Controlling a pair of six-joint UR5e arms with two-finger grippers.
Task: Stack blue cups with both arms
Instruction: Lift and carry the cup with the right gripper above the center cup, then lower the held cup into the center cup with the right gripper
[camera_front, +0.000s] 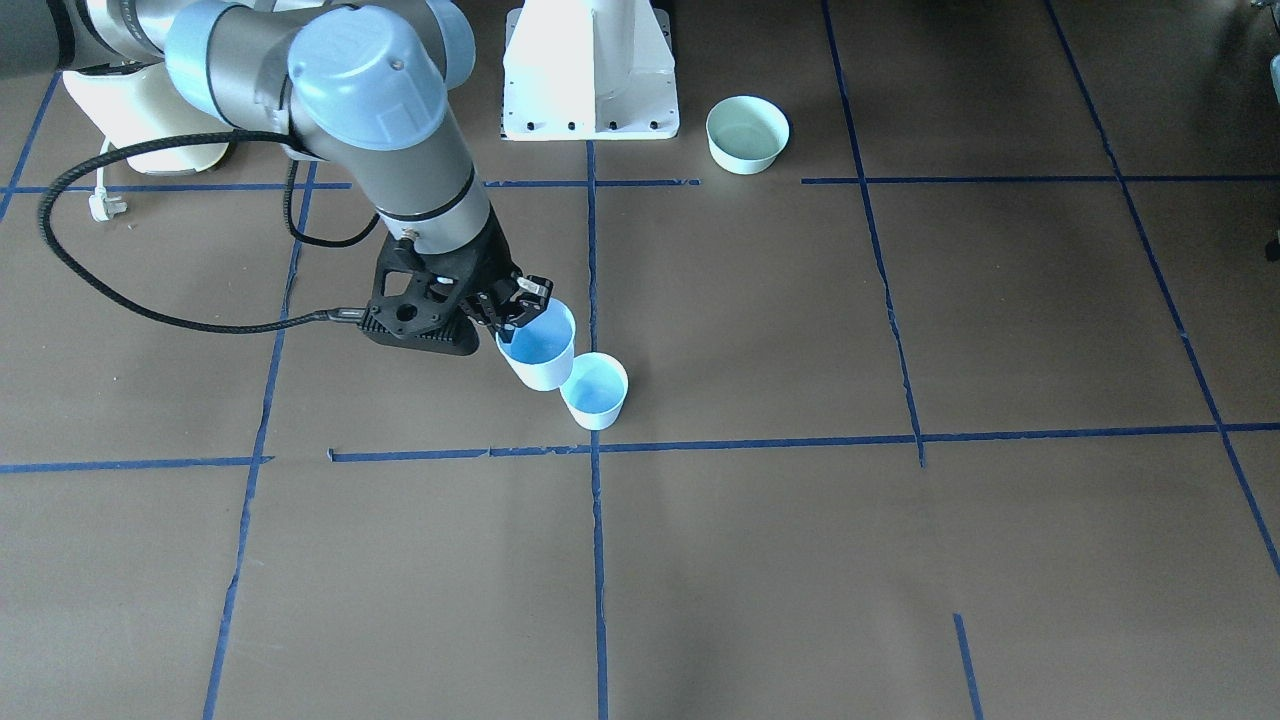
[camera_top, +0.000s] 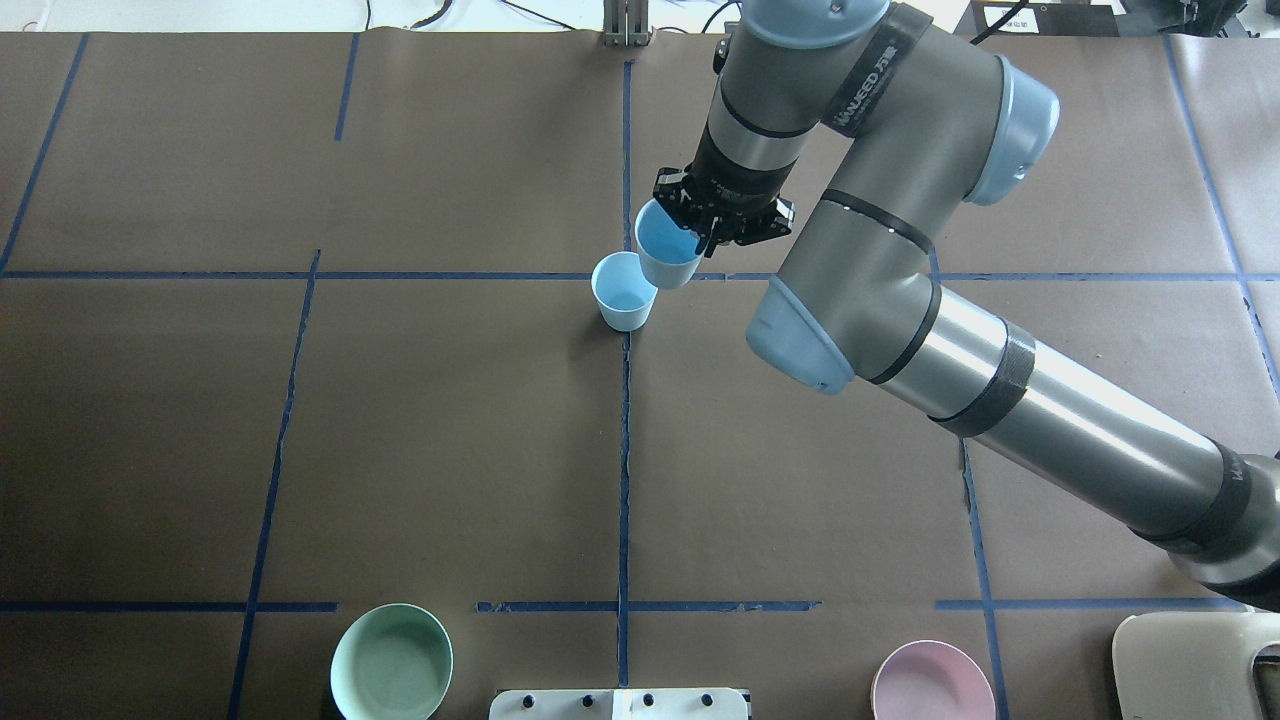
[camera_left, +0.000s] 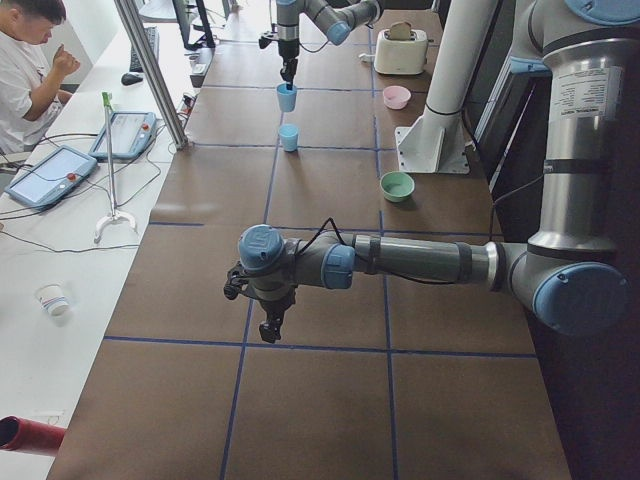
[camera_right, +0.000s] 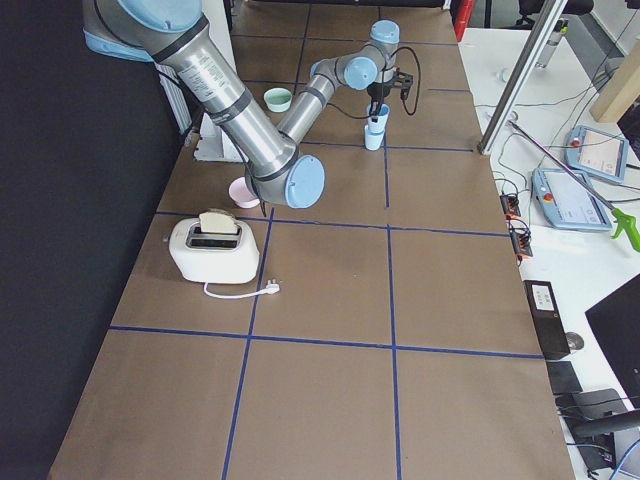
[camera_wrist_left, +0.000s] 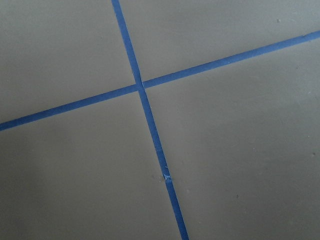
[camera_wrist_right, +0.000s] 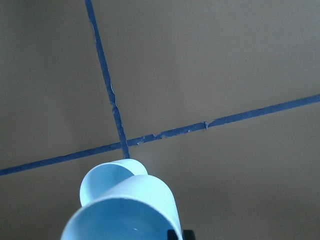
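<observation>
At mid table, R gripper clamps blue cup just by standing cup; L gripper: empty, can't tell if open

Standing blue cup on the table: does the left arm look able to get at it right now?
Probably yes: in the overhead view nothing stands left of the standing cup. The right arm and its held cup crowd only its right side; the left arm is far off, though.

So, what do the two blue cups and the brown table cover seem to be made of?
Held blue cup and standing blue cup: probably thin plastic, smooth with a faint sheen; the signs are even colour and thin rims.
Table cover: likely brown paper, matt; it looks dull and flat, though card is possible.
</observation>
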